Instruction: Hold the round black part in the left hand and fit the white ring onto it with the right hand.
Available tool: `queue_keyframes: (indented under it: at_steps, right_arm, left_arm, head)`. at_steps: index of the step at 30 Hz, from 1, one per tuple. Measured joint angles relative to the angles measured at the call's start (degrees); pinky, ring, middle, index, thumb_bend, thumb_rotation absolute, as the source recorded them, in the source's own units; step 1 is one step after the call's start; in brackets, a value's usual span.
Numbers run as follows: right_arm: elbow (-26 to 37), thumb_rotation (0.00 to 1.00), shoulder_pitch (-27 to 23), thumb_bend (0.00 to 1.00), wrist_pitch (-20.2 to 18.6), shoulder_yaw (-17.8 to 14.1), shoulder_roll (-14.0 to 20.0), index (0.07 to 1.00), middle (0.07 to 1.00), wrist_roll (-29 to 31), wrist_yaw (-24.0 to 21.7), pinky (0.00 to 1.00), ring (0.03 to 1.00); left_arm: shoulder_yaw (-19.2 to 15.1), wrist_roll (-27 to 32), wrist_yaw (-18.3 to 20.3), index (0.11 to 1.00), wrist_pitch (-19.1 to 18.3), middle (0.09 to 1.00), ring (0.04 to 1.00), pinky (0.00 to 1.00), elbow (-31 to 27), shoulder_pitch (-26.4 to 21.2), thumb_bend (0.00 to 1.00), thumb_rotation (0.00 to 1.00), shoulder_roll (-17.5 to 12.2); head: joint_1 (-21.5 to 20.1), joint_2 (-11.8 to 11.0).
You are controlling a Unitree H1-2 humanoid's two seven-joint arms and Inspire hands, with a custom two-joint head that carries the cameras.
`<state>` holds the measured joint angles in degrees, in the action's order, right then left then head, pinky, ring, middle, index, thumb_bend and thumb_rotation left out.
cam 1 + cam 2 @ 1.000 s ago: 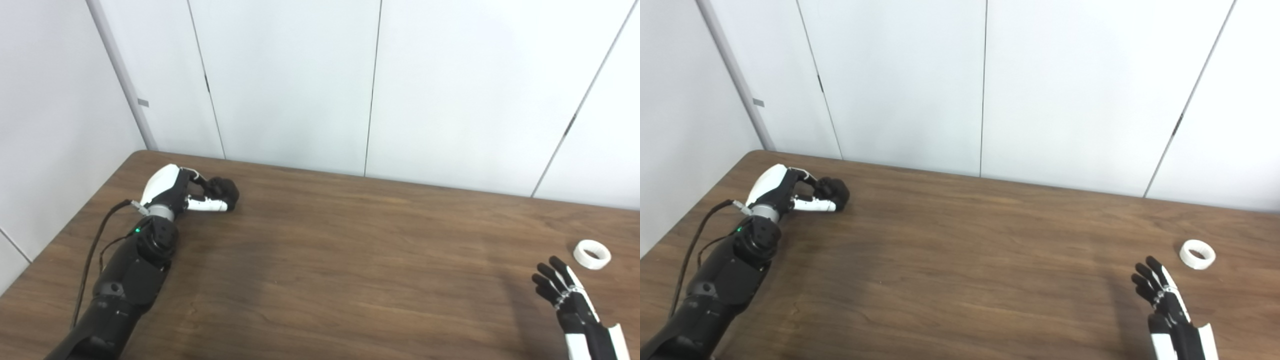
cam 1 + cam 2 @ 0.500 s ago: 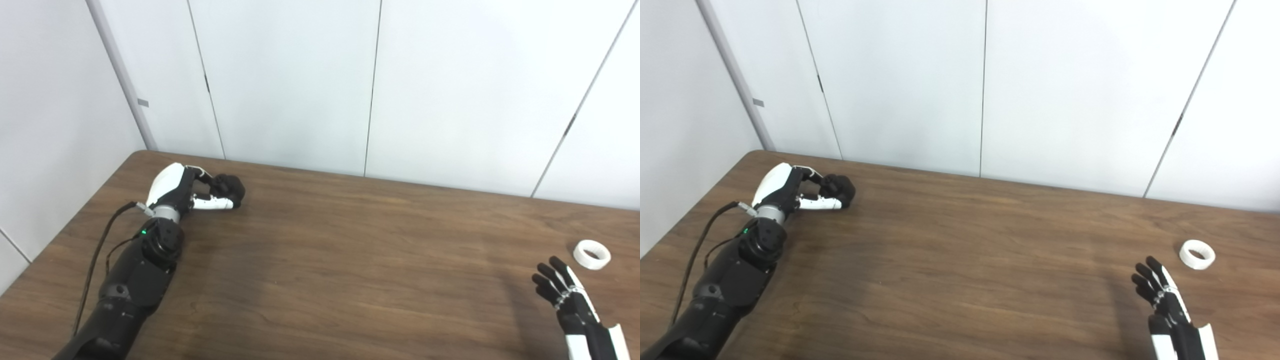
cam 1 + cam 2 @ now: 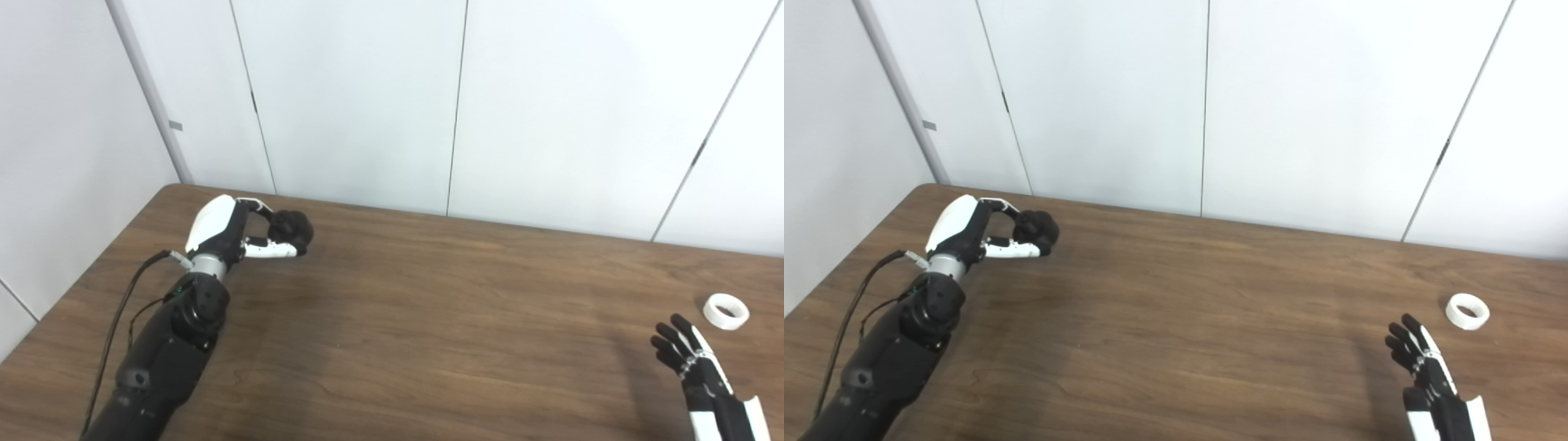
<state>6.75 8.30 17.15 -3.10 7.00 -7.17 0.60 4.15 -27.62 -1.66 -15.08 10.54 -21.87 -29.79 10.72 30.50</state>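
At the far left of the brown table, my left hand (image 3: 245,231) is shut on the round black part (image 3: 293,228), pinched between thumb and fingers and raised a little off the wood. The same part shows in the right eye view (image 3: 1037,228). A white ring (image 3: 725,310) lies flat on the table at the right side. My right hand (image 3: 695,364) hovers just in front of and left of the ring, fingers apart and holding nothing; a clear gap separates it from the ring (image 3: 1467,310).
The wooden table (image 3: 429,318) stretches between the two hands. White wall panels (image 3: 453,104) rise directly behind its back edge. A black cable (image 3: 119,306) runs along my left forearm near the table's left edge.
My left hand has moved to the right and lifted slightly with the black part in it. The right hand and the white ring have stayed put.
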Motion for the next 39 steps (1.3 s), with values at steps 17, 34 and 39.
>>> queue_keyframes:
  at_steps: [17, 34, 39]
  right_arm:
    - [0.0, 1.0, -0.14, 0.6, -0.23, 0.44, -0.2, 0.905, 0.874, -2.61, 0.63, 0.83, 0.842]
    - [2.8, 1.0, 0.92, 0.55, -6.8, 2.58, -2.09, 0.904, 0.87, -7.28, 1.64, 0.83, 0.845]
    - [3.56, 1.0, 1.06, 0.51, -9.58, 3.94, -2.48, 0.91, 0.877, -8.33, 1.92, 0.83, 0.845]
  left_arm:
    - [6.84, -12.7, 10.78, 0.483, -3.31, 0.731, 0.861, 1.0, -30.0, 10.88, 0.52, 0.05, 3.18]
    - [12.89, -22.66, 11.26, 0.482, 2.61, 0.73, 0.839, 1.0, -33.32, 20.34, 0.52, 0.05, 13.21]
    - [14.45, -25.11, 11.19, 0.482, 4.61, 0.737, 0.845, 1.0, -33.26, 21.9, 0.52, 0.05, 14.3]
  head:
    - [-3.16, 1.4]
    - [-10.19, 4.92]
    - [-11.95, 6.68]
